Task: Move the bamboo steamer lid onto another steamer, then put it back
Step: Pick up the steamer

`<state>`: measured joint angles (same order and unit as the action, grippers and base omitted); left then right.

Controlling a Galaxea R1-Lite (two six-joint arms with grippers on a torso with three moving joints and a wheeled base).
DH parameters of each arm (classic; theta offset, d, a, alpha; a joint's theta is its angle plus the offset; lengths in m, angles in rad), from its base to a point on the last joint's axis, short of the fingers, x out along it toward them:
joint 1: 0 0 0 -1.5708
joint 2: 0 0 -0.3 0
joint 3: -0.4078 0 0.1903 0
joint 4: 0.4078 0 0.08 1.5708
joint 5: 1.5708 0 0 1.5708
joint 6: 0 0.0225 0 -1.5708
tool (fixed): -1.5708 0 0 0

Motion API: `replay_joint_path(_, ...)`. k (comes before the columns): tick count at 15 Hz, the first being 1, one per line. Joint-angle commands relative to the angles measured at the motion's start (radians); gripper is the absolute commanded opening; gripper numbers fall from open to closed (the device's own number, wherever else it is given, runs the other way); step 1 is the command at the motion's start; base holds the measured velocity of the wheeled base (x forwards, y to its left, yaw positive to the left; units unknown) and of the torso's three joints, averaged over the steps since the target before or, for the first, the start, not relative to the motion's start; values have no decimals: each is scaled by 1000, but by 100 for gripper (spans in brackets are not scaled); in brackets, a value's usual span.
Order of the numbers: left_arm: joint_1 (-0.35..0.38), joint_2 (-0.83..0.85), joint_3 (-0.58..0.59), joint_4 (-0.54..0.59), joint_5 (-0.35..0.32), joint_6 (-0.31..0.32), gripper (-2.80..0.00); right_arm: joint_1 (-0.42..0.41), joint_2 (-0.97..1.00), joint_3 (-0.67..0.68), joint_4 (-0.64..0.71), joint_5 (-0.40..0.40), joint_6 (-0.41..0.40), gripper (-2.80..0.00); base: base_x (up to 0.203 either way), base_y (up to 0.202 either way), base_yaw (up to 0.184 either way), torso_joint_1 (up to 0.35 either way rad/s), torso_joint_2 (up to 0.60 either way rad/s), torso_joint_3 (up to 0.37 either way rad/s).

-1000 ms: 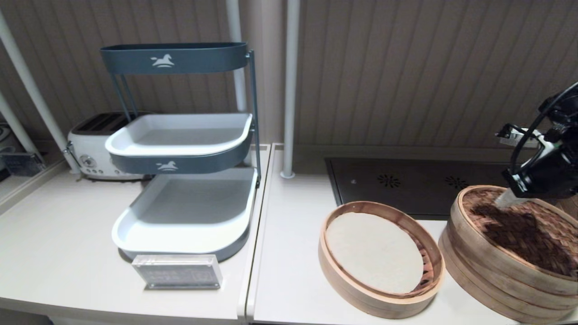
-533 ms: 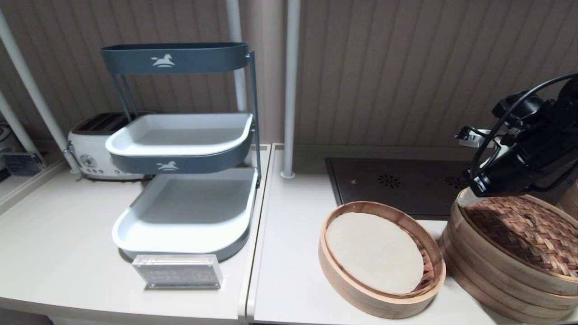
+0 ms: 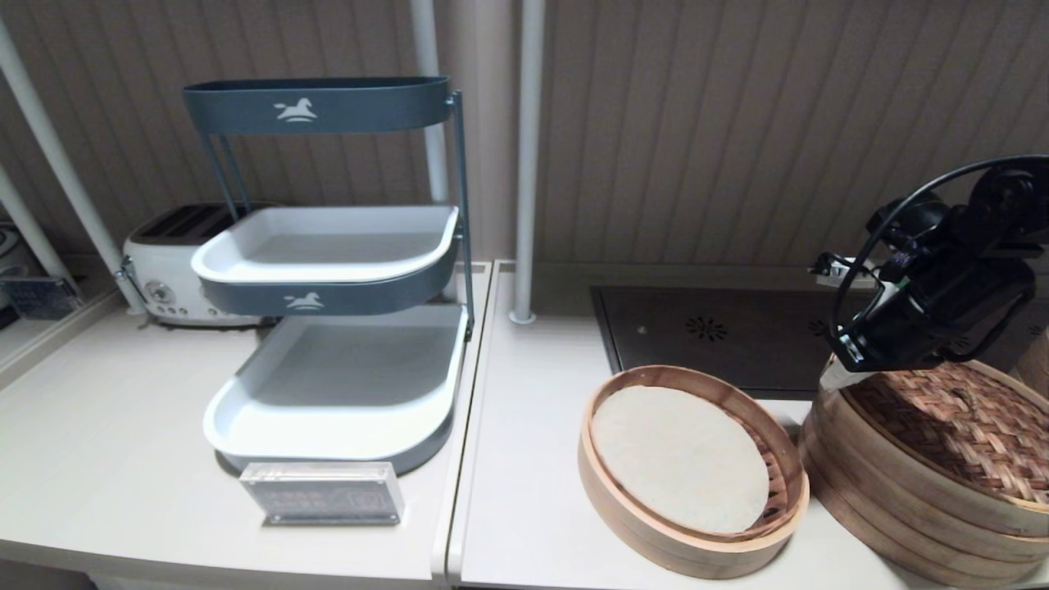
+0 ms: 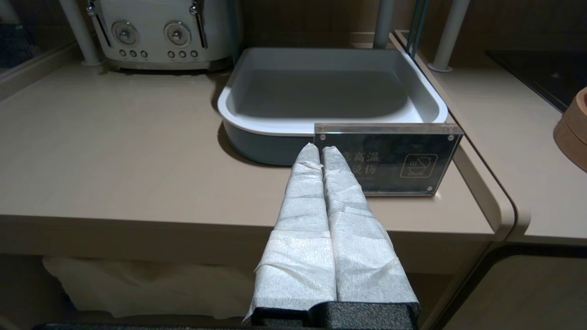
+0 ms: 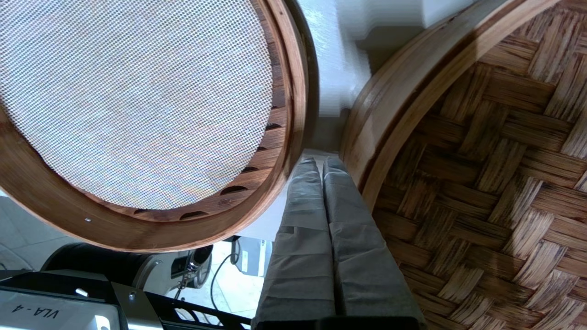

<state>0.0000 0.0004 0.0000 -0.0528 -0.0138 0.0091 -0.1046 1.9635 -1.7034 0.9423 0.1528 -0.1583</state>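
The bamboo steamer lid [image 3: 959,426], with its reddish herringbone weave, lies flat on top of another steamer [image 3: 865,496], a stack of pale rings at the counter's right edge. That steamer's own lid is hidden beneath. My right gripper [image 3: 836,378] is shut with nothing between its fingers. Its tips rest by the outside of the lid's rim [image 5: 390,105], in the gap between the two steamers. In the right wrist view the gripper [image 5: 320,160] points down beside the weave [image 5: 481,192]. My left gripper [image 4: 319,149] is shut, parked in front of the counter's left part.
An open steamer basket [image 3: 697,547] with a white round liner [image 3: 680,455] sits just left of the stack. A dark cooktop [image 3: 737,332] lies behind. A three-tier tray rack [image 3: 328,246], a toaster [image 3: 160,274] and an acrylic sign [image 3: 322,493] stand on the left.
My right gripper has swung leftward from above the back of the lid to its left rim and dipped slightly. Its shadow has shifted but still darkens the left part of the weave. The lid has not moved.
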Motion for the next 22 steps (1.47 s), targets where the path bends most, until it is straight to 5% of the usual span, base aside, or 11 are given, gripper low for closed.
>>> replay_joint_path(1,0,-2,28,-1,0,0,-280,-4,17,-1,6,1,-1,-280,0,0,0,0,0,0)
replay_joint_path(22,0,-2,28,-1,0,0,-280,-70,48,-10,-10,5,-3,-280,0,0,0,0,0,0)
